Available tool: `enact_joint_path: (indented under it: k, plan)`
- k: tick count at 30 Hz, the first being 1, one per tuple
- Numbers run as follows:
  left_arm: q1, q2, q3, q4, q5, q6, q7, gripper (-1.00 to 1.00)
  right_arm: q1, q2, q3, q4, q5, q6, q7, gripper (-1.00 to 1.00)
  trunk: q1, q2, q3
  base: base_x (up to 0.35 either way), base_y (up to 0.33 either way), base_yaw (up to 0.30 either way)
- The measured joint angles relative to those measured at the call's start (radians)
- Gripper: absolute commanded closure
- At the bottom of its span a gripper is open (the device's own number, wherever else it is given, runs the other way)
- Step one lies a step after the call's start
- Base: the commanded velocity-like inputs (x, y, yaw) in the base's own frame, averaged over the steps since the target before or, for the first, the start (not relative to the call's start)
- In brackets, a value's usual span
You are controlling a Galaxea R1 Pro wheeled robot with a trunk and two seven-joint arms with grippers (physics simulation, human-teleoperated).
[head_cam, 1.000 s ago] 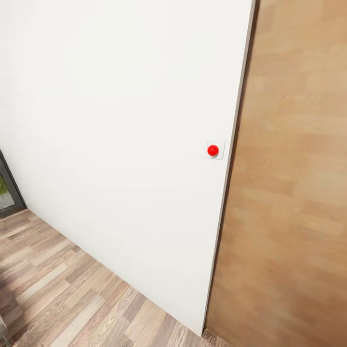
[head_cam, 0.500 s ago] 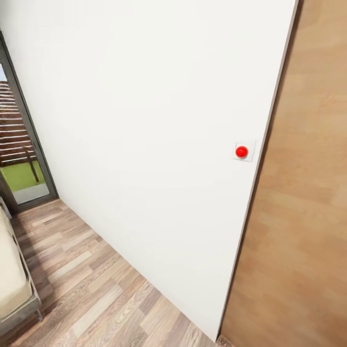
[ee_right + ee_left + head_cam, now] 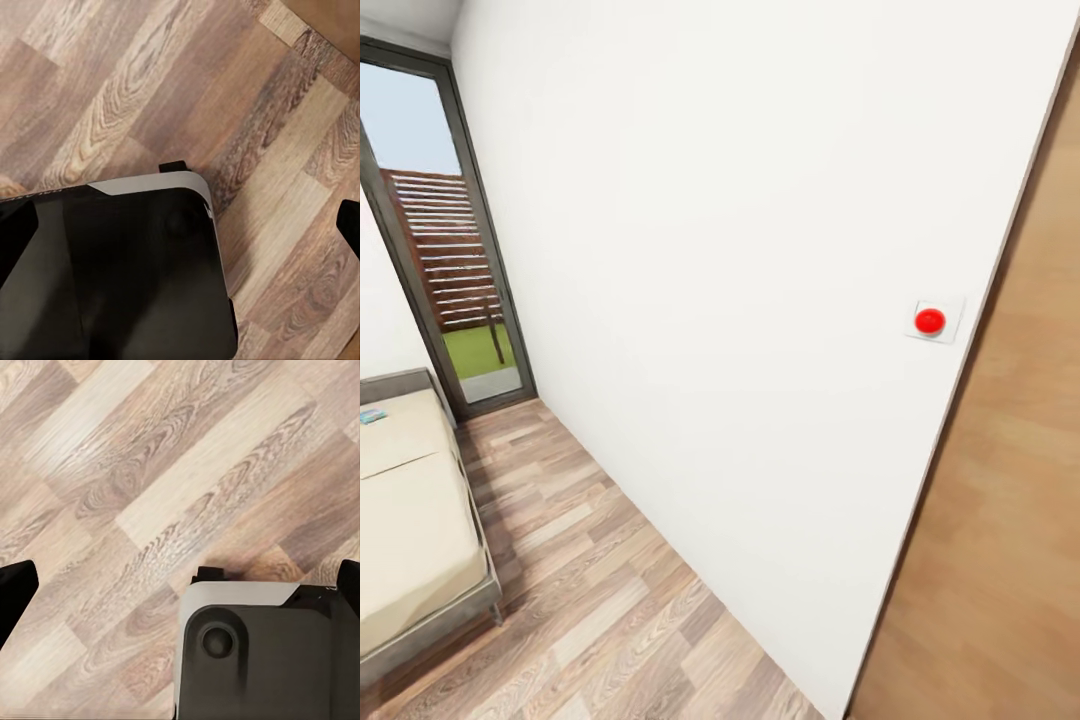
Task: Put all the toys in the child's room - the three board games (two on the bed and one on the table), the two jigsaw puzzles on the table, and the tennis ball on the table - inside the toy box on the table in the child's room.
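Mostly white wall (image 3: 710, 250) across the head view, running from the far corner toward the near right. Wood-plank floor (image 3: 590, 580) below it, planks mixed light and dark brown. Tan wooden door panel (image 3: 1000, 520) at the right edge, butting against the wall. Tall dark-framed glass door (image 3: 450, 260) at the far end, showing a slatted fence, grass and sky outside. Bed (image 3: 410, 520) at the left, plain beige mattress on a low grey frame, well apart from the wall with a floor strip between. One small flat blue-green item, likely a board game (image 3: 372, 416), lies on the mattress near the headboard, cut by the frame edge; print too small to read. Small red round button (image 3: 930, 321) on a white plate, on the wall just beside the door panel.

Left hand (image 3: 180, 592): black fingertips at opposite edges of the left wrist view, spread wide, nothing between, over floor and the grey robot base (image 3: 255, 652). Right hand (image 3: 180, 225): same in the right wrist view, fingertips wide apart, released, above floor and dark base.
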Motion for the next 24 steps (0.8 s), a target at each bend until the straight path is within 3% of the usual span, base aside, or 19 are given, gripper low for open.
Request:
enact_joint_path:
  k: [24]
  plan:
    - [0.0,0.0,-0.001,0.001,0.0,-0.005,0.001,-1.0,0.0,0.001,0.0,0.0,0.001,0.0,-0.001,-1.0,0.0,0.0,0.0,0.0,0.0,0.293]
